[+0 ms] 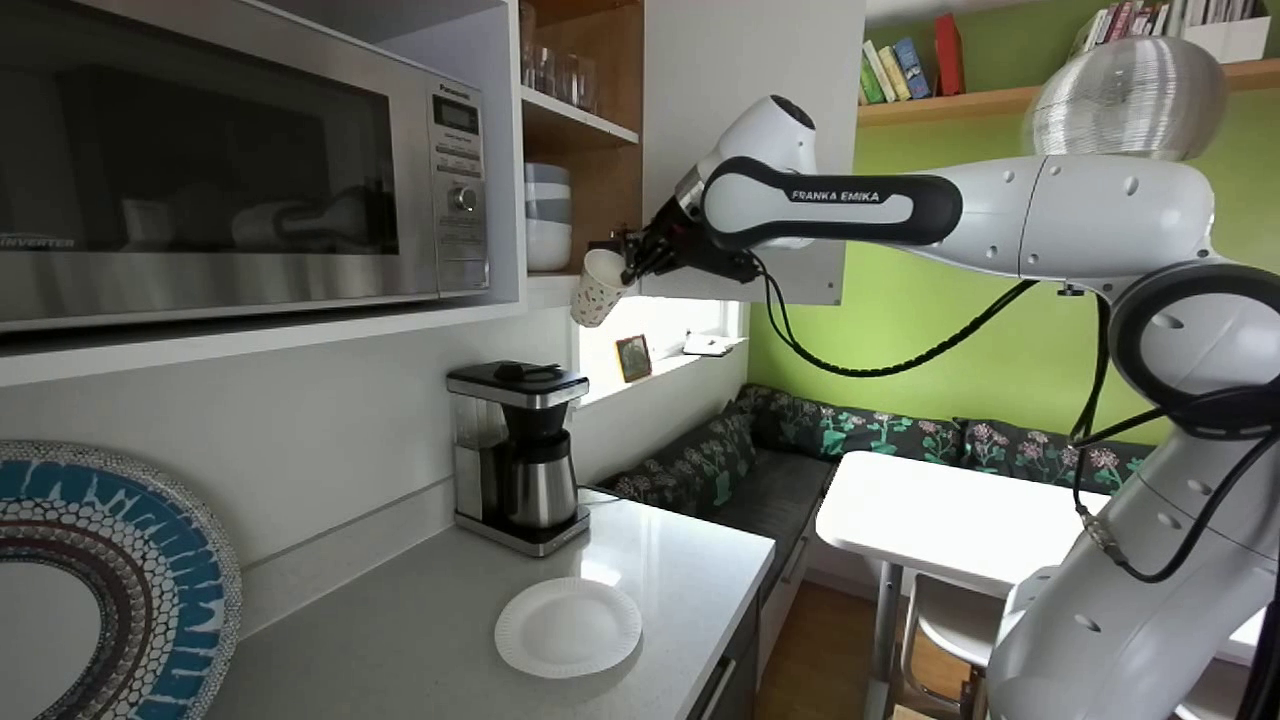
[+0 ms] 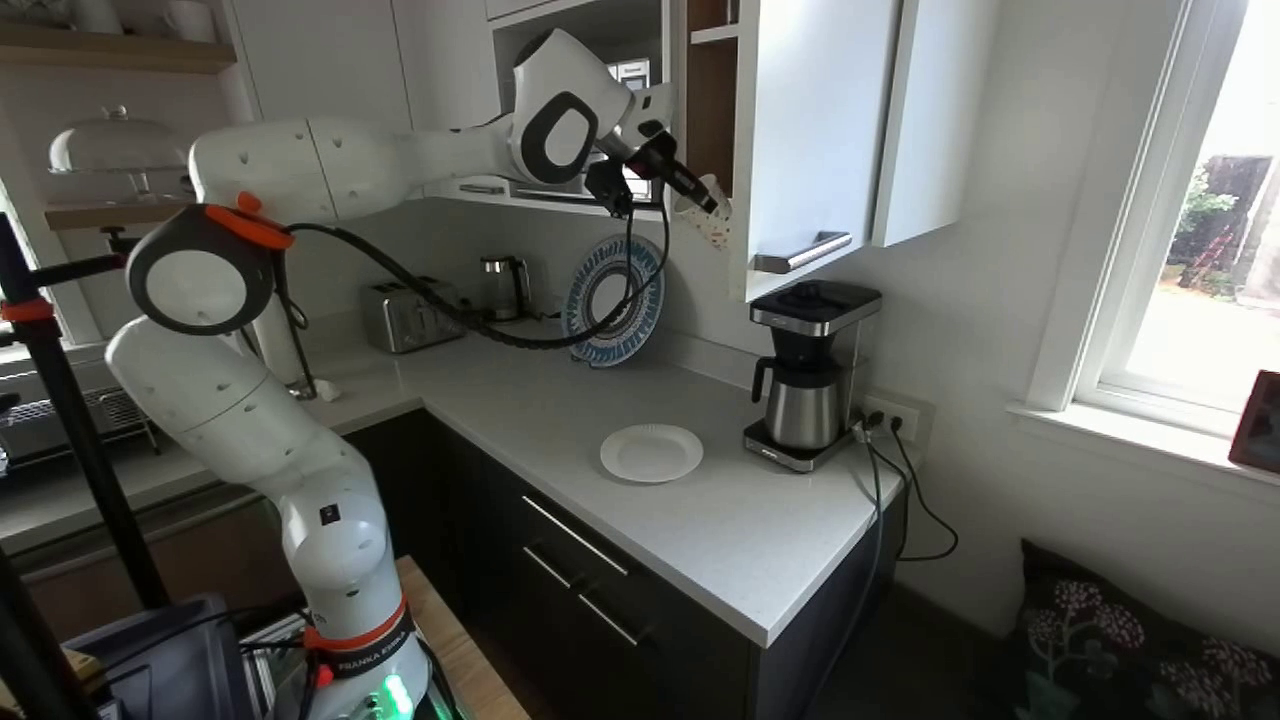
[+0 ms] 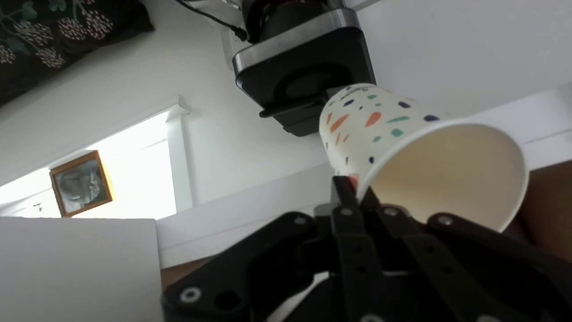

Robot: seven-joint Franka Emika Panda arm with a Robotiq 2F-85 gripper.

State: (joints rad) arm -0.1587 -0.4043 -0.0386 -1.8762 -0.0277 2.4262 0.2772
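Pale countertop (image 1: 400, 620) runs beneath an open cupboard (image 1: 612, 180) holding drinking glasses (image 1: 562, 78) above, stacked bowls (image 1: 548, 215) below. Near that cupboard, the gripper (image 3: 356, 188) pinches the rim of a speckled paper cup (image 3: 380, 129) — fingers (image 3: 345, 201) closed on its wall, mouth tilted, cream interior showing — higher than the coffee maker (image 1: 482, 470), whose steel carafe (image 1: 543, 487) hides its contents; a fluted paper plate (image 1: 568, 628) lies nearby.

White speckled cup (image 1: 599, 290) aslant in the hand (image 1: 629, 271), higher than the coffee maker (image 1: 527, 462) and plate (image 1: 568, 627).
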